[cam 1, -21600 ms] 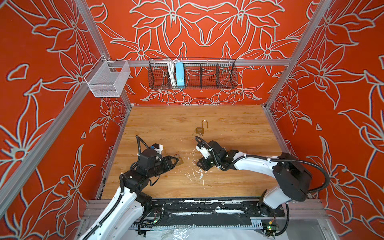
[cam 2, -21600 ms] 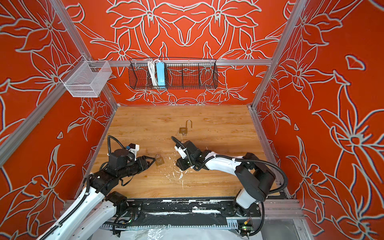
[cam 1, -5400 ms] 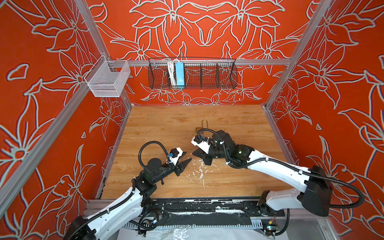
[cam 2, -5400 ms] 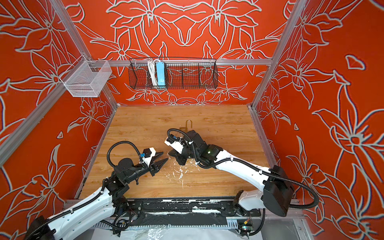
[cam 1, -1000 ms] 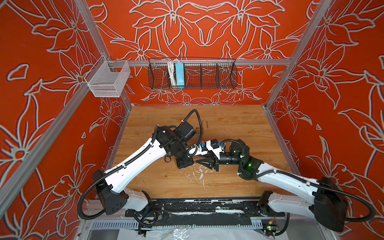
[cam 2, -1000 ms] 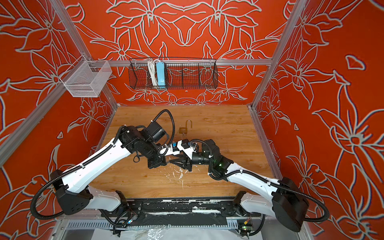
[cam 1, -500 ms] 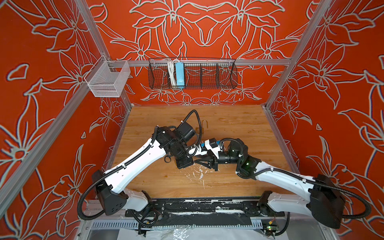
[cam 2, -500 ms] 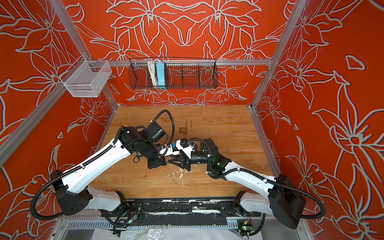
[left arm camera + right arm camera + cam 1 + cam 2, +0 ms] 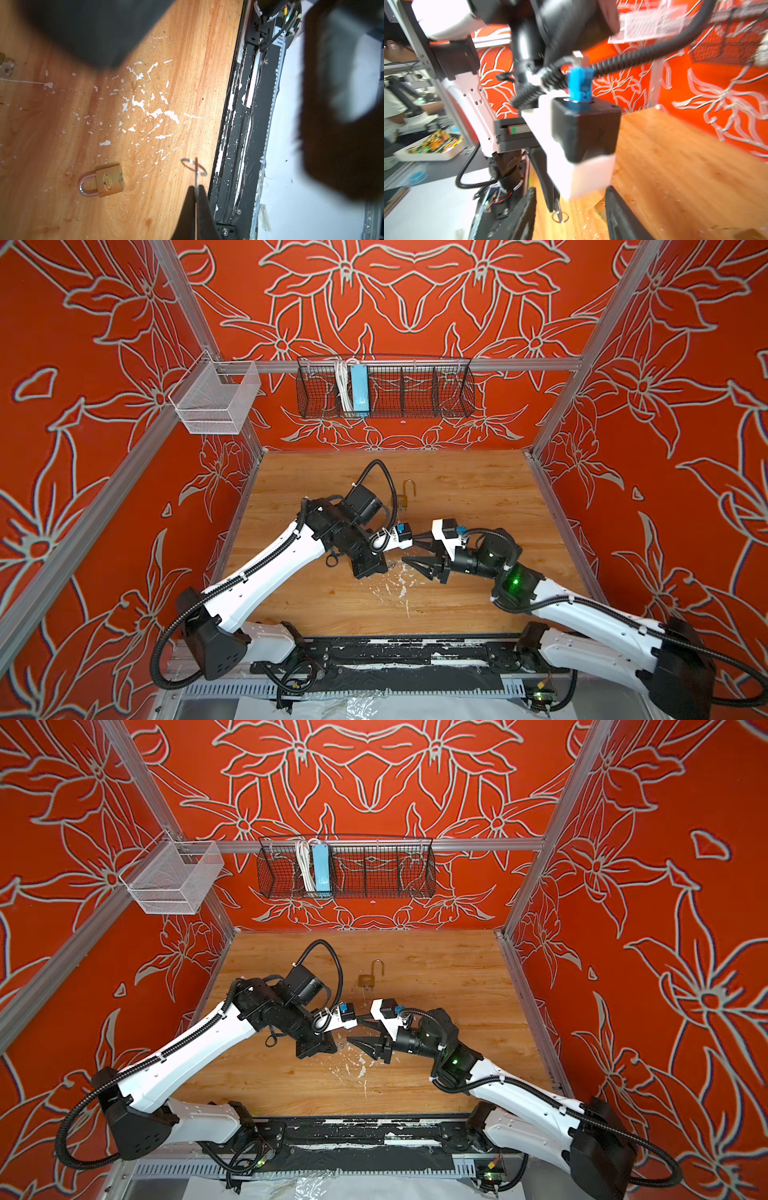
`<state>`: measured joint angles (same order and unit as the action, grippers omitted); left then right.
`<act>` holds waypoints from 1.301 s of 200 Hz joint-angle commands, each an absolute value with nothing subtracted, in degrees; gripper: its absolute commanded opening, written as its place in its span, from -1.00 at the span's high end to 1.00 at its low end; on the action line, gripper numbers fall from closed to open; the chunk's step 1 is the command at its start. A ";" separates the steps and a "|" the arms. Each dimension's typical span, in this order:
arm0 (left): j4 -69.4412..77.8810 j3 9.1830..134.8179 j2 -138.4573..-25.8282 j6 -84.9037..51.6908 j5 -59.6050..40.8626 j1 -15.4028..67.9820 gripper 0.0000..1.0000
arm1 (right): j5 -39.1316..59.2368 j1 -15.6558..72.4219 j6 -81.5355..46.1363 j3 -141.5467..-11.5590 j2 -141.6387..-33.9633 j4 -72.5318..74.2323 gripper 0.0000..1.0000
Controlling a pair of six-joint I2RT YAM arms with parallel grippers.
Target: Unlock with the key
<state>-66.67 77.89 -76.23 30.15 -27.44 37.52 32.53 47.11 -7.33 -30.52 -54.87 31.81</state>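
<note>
pinching key (image 9: 196,176) in left fingers (image 9: 187,214), bare tabletop (image 9: 155,197) around padlock (image 9: 108,182)

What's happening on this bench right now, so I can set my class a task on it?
An unlocking job is under way. The left pincer is shut on a key with a ring, held above the wooden table. The right pincer faces it, open and empty. A brass padlock lies flat below with its shackle closed; the key is not in it yet.
</note>
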 commanded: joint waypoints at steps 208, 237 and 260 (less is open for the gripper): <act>-56.38 69.25 -69.31 28.48 -44.55 31.56 1.00 | 41.66 47.50 -12.82 -30.97 -60.82 40.17 0.21; -55.75 69.26 -68.75 28.57 -42.69 31.55 1.00 | 38.70 47.40 -11.38 -29.99 -57.90 38.09 0.20; -52.84 68.26 -68.04 27.74 -40.67 31.46 1.00 | 38.27 47.47 -11.60 -29.80 -57.37 38.45 0.20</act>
<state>-55.94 68.34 -68.71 27.38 -43.59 31.81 38.22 47.03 -12.12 -30.06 -58.59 37.21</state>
